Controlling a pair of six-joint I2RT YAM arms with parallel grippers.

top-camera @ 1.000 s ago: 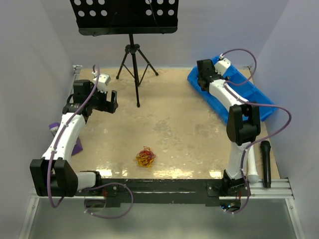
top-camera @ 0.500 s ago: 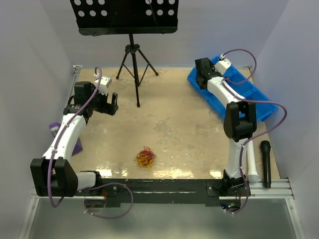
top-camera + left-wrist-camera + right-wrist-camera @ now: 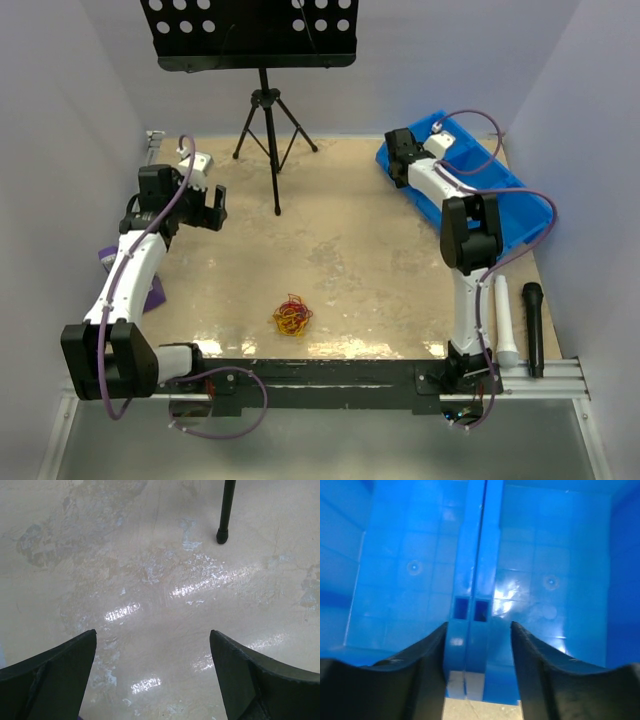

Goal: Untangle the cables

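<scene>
The cables (image 3: 293, 317) are a small tangle of red, yellow and orange wire lying on the table near its front edge, between the two arm bases. My left gripper (image 3: 215, 207) hovers open and empty over the far left of the table, well away from the tangle; its wrist view shows only bare table between the wide-spread fingers (image 3: 55, 675). My right gripper (image 3: 397, 160) is at the far-left end of the blue bin (image 3: 505, 190). It is half open and closing, and its fingers (image 3: 540, 680) straddle the bin's centre divider (image 3: 475, 580). The cables appear in neither wrist view.
A black music stand's tripod (image 3: 266, 130) stands at the back centre; one foot (image 3: 222, 532) shows in the left wrist view. A white cylinder (image 3: 505, 320) and a black microphone (image 3: 534, 325) lie at the right front. A purple object (image 3: 152, 292) lies under the left arm.
The left gripper has moved left and slightly back. The right gripper has moved down at the bin's end, and its elbow has swung left. The tangle has not moved.
</scene>
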